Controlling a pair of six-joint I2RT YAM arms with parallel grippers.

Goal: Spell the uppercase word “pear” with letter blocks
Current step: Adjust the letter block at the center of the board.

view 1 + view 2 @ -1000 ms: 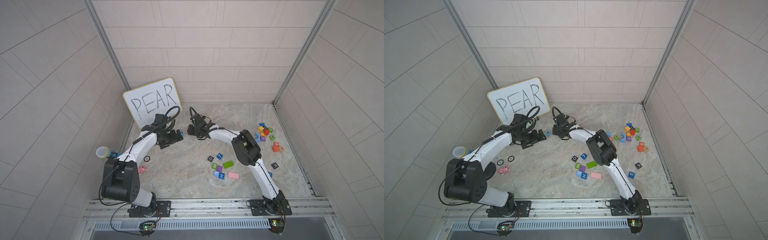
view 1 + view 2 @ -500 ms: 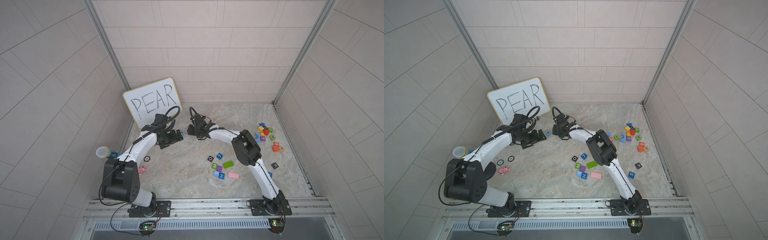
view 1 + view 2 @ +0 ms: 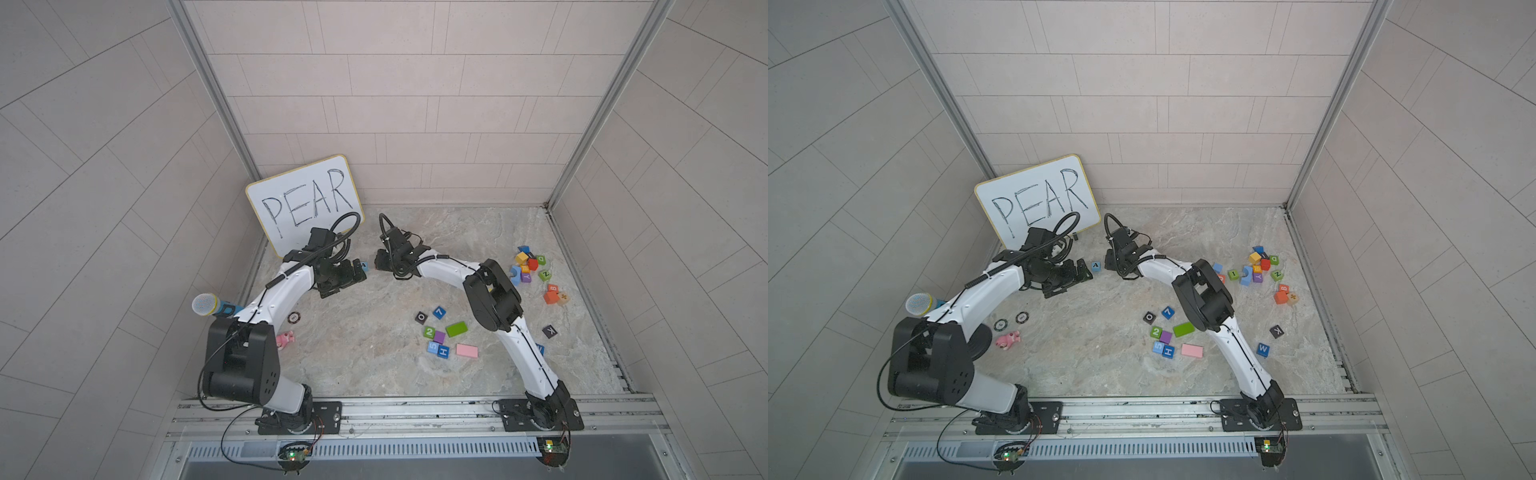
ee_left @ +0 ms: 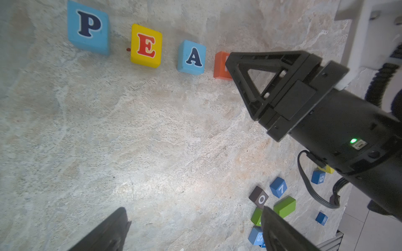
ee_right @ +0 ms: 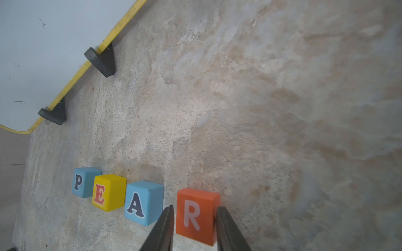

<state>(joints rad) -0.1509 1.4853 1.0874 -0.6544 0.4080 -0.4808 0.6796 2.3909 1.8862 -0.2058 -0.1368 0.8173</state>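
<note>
Nothing has visibly moved: right fingers (image 5: 165,228) still clamp the R block (image 5: 196,214) beside the A block (image 3: 1096,265), left of centre in a top view; left fingers (image 4: 108,230) gape empty; PEAR looks complete, probably only release remains

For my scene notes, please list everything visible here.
letter blocks: four, blue P, yellow E, blue A, orange R, in a row near the whiteboard
whiteboard: one, white, yellow edge, at the back wall
loose blocks: many, mixed colours, on both sides of the right arm
microphone: one, blue handle, by the left arm
toy: one, pink, near the left arm
chips: two, dark, beside the toy
left claw: one, black, open, by the row
right claw: one, black, shut on the R
</note>
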